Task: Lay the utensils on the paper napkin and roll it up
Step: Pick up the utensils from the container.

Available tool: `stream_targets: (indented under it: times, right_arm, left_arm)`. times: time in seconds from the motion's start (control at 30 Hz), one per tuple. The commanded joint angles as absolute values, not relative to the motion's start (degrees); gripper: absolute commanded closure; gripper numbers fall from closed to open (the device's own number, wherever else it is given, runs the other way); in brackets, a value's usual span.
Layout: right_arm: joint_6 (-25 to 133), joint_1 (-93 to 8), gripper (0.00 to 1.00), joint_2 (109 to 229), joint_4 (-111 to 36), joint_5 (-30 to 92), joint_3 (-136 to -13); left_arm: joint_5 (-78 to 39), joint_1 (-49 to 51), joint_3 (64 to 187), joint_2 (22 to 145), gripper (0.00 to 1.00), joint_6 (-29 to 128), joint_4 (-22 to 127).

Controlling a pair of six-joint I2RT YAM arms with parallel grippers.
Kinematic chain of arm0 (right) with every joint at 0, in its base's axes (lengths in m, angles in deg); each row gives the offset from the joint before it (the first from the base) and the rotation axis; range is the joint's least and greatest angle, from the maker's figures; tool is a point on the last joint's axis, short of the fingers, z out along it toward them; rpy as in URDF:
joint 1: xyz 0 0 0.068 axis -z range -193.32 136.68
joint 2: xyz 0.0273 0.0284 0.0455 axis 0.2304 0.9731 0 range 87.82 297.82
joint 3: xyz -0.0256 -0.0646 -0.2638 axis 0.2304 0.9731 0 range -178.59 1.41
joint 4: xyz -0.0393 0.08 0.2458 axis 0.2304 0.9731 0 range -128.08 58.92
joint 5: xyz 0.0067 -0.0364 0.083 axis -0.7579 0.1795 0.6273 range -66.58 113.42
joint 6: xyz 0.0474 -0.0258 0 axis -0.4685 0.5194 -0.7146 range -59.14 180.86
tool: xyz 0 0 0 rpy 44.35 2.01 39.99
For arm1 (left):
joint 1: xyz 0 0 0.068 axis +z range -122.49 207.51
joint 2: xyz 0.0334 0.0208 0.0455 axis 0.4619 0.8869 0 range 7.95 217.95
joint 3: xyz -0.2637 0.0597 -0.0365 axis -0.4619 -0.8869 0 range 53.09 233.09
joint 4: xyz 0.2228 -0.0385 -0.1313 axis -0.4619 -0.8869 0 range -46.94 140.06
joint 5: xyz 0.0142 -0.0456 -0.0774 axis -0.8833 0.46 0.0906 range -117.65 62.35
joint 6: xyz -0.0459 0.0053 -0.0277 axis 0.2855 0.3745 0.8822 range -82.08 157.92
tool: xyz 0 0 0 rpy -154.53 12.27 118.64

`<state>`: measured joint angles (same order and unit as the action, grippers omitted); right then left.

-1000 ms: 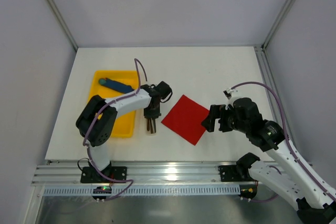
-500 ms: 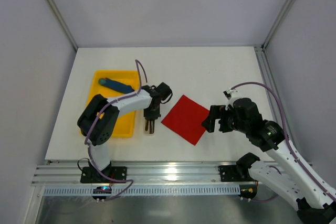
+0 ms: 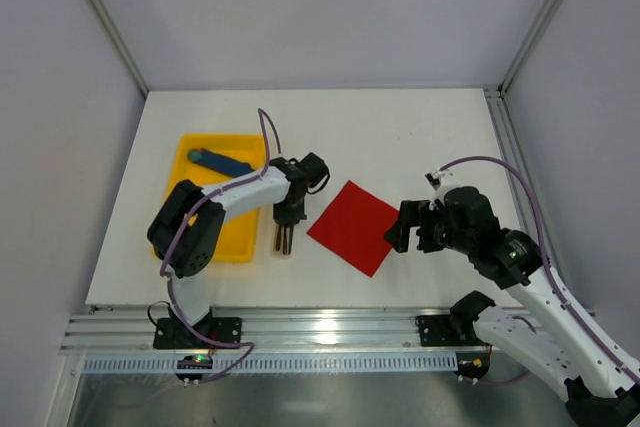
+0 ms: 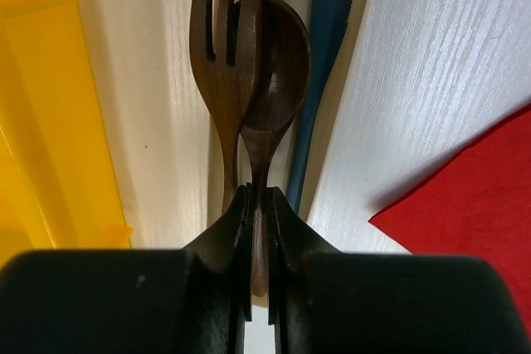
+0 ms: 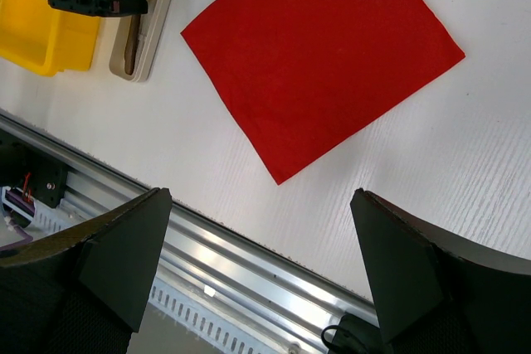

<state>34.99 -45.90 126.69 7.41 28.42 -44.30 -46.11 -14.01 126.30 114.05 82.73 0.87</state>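
The left fingers (image 4: 247, 230) are pressed almost together on the handle of a dark wooden spoon (image 4: 278, 72), having narrowed steadily over the past second. The right fingers (image 5: 124, 246) stand wide apart with nothing between them, as they did a second ago. The closing grip suggests the pick-up of the utensils (image 3: 285, 239) is all but made, with the carry to the paper napkin (image 3: 352, 227) and the rolling not yet begun.

Just past the left fingertips a wooden fork (image 4: 224, 47) overlaps the spoon's bowl. Its handle meets the left-hand finger, and whether it sits inside the grip cannot be told. A slim blue piece (image 4: 319, 97) lies against the spoon on the side away from the fork.

The napkin lies flat on the white surface (image 3: 400, 137), off to the right of the left fingers and ahead of the right ones, apart from both.

Only the left wrist view separates fork, spoon and grip. The overhead view gives a dark bundle, but places the yellow tray (image 3: 190, 152) just off the fingers' left side, a blue stick (image 3: 222, 162) in it.
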Motion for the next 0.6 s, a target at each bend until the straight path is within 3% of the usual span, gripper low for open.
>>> stream_targets:
  times: [0.0,0.57]
  right_arm:
    - [34.93,-46.19,0.0,125.7,6.3,27.82,-44.64]
    - [34.84,-46.11,0.0,125.09,6.48,27.64,-44.73]
  left_arm:
    - [-46.99,-14.15,128.76,111.31,1.0,83.53,-1.53]
    - [-45.4,-14.15,131.92,109.64,1.0,83.0,-3.38]
